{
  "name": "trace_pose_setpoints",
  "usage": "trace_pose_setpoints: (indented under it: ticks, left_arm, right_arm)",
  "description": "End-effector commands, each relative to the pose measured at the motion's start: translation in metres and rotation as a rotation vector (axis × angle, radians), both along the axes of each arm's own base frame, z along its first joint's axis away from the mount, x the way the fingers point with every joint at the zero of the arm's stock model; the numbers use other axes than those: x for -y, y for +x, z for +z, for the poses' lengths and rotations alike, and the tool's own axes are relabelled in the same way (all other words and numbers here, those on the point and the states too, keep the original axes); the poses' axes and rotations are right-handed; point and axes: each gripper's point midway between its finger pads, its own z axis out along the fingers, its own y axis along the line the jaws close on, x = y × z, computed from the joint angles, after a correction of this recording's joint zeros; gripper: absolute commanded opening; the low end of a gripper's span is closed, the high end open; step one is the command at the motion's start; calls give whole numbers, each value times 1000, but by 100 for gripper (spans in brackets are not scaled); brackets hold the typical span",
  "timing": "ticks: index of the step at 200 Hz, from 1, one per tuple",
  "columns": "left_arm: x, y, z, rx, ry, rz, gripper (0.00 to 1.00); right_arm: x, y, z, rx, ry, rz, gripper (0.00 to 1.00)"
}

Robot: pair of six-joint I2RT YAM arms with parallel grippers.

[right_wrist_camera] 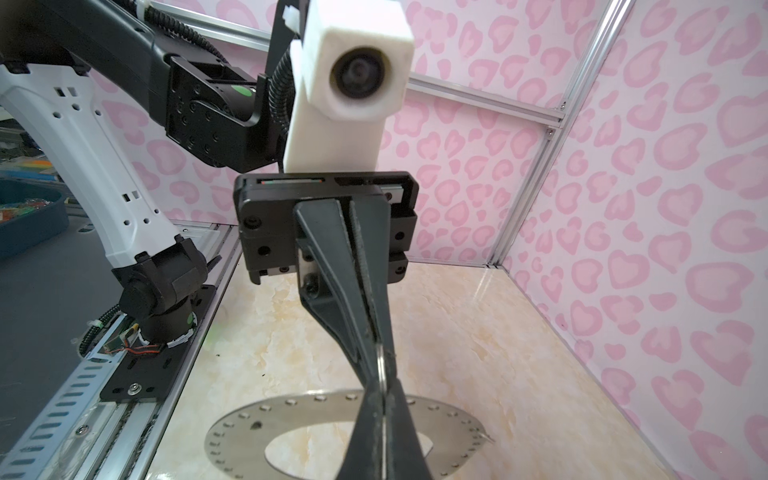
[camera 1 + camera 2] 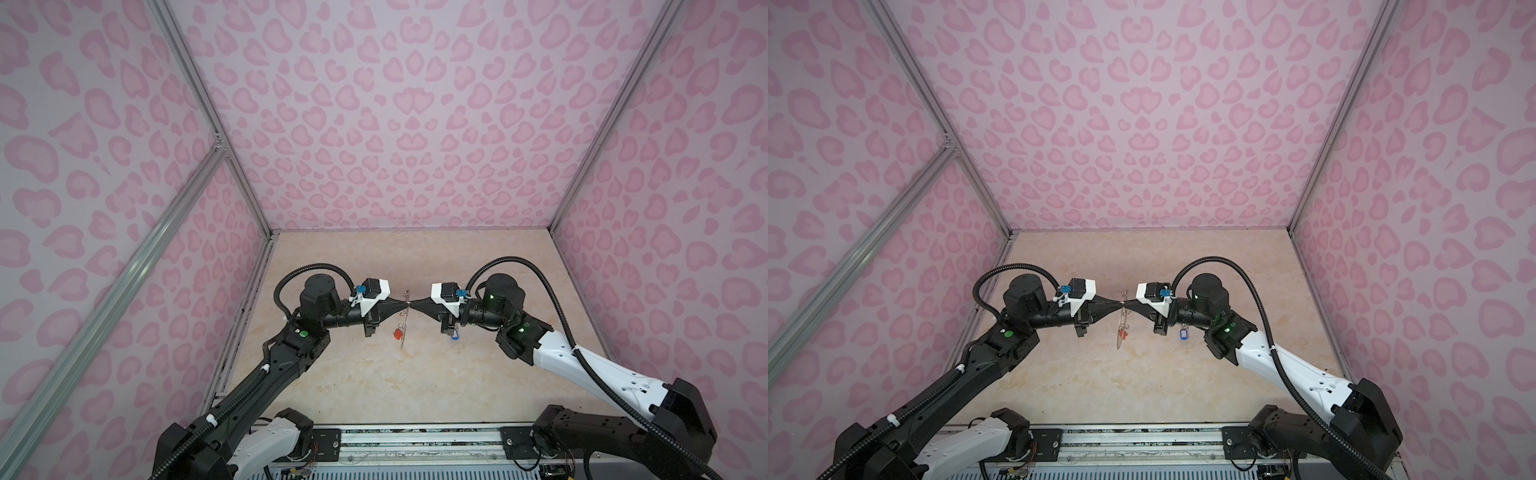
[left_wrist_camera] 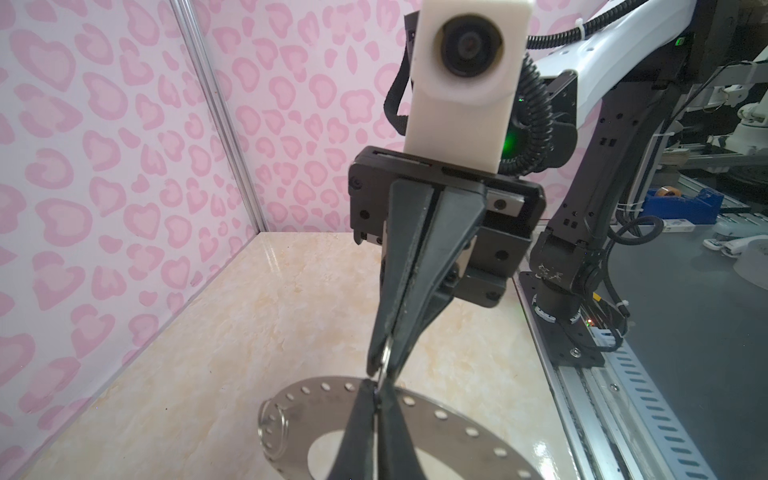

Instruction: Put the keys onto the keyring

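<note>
Above mid-table, left gripper [image 3: 375, 392] is pinching fully shut on a thin wire loop [image 3: 385, 360] at the rim of the keyring [image 3: 299, 409]. Right gripper [image 1: 383, 392] is meeting it tip to tip, likewise clamped tight on that loop. Keyring is hanging clear of the table [image 2: 374, 382] between the two, edge-on in both top views. Red-tagged key [image 2: 397, 333] is showing just beside the disc's lower part. Blue-tagged key [image 2: 455, 335] is sitting low by the right gripper, seemingly on the table, apart from the ring.

Judging: loop is being gripped for prying open; blue key not yet threaded. Next move is calling for parting the wire without dropping the disc, then freeing one arm to fetch a key.

Cannot tell whether red key is already hooked on. Key blades too small to make out; neither key showing in the wrist views.
</note>
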Motion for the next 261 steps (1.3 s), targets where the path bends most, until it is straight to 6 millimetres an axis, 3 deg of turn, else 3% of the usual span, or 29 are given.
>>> trace_pose_setpoints:
  ticks: [1,9,26,49,85,114,182,224,261]
  left_arm:
    - [1,0,16,68,-23,-4,3]
    - [1,0,15,71,-19,-4,3]
    - [0,3,14,80,-1,22,3]
    - [-4,14,4,90,78,102,3]
    - [-5,20,-15,172,277,165,3]
    - [-7,21,-21,228,341,179,3]
    - [-12,22,-39,235,432,180,3]
    - [-11,20,-46,218,437,165,3]
    - [-10,19,-55,201,448,153,3]
  right_arm:
    - [-1,-2,8,26,32,14,0]
    - [-1,0,8,26,32,3,0]
    - [3,4,4,18,5,-35,18]
    - [16,15,-11,-13,-74,-136,29]
    - [43,29,-42,-113,-210,-280,31]
    - [59,36,-68,-217,-277,-387,35]
    - [104,62,-166,-620,-490,-761,30]
    - [125,66,-209,-714,-679,-873,30]
    - [142,77,-229,-813,-768,-983,30]
